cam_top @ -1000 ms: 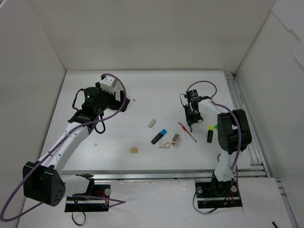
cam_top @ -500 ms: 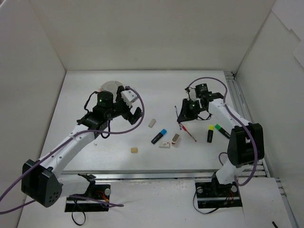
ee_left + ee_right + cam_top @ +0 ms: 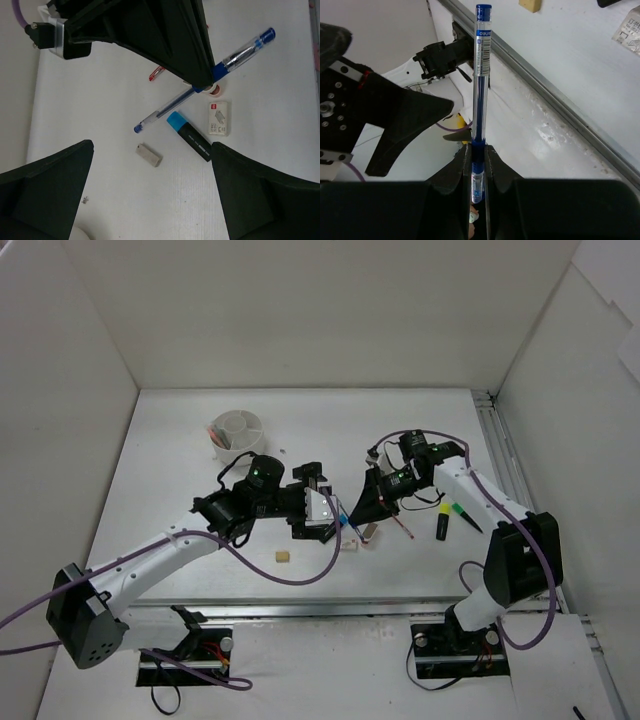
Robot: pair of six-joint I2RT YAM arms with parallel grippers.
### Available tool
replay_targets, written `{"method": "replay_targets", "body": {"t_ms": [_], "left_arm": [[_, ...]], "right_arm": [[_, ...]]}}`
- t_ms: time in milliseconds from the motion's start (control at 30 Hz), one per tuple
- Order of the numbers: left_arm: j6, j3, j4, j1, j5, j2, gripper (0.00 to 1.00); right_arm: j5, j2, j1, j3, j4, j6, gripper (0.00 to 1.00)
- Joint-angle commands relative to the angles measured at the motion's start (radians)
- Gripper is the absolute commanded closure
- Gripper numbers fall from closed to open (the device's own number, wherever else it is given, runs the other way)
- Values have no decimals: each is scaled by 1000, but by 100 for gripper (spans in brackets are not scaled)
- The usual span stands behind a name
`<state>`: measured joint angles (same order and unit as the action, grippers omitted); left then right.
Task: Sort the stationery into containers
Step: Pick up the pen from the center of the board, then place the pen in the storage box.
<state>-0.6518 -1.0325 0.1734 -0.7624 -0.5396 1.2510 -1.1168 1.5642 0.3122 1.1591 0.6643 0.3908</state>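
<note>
We see two robot arms meeting over the middle of a white surface (image 3: 330, 430). The right end effector (image 3: 478, 150) is pressed together near the middle of a blue pen (image 3: 481, 75), so both ends stick out beyond the fingers. The left end effector (image 3: 322, 512) is spread wide and hangs just beside the right one, above a blue-capped marker (image 3: 192, 136) and a labelled white eraser (image 3: 218, 118) lying loose. The white pot (image 3: 240, 423) stands well apart, at the far left, behind the left arm.

We judge collision the main danger: the two end effectors sit very near each other, and either moving sideways could knock the other. The pen is gripped near its middle, but a bump or a quick swing may lever it loose or tilt it in the grip. If it drops, it lands among the scattered items. The right arm's way to the pot also crosses the left arm, which may block it.
</note>
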Motion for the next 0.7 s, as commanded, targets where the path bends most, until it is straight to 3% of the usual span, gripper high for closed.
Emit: {"method": "replay_targets", "body": {"t_ms": [0, 200, 400, 500, 533, 600, 633, 667], "left_arm": [[-196, -31, -8, -14, -25, -26, 0], [-191, -107, 44, -35, -71, 24, 8], [-148, -166, 49, -55, -85, 74, 26], [-128, -163, 40, -64, -82, 85, 40], [-102, -158, 31, -64, -83, 85, 54], [-88, -146, 11, -64, -86, 82, 72], [-77, -143, 6, -64, -86, 79, 91], [-56, -138, -3, -64, -86, 71, 98]], "right_arm": [[-55, -65, 10, 56, 98, -3, 100], [-60, -53, 54, 103, 98, 2, 100], [-38, -6, 116, 192, 95, 23, 100], [-8, 5, 129, 241, 92, 36, 100], [-2, 5, 127, 247, 89, 39, 100], [15, 2, 133, 252, 80, 62, 100], [23, -1, 134, 254, 77, 66, 100], [34, -6, 136, 252, 72, 83, 100]]}}
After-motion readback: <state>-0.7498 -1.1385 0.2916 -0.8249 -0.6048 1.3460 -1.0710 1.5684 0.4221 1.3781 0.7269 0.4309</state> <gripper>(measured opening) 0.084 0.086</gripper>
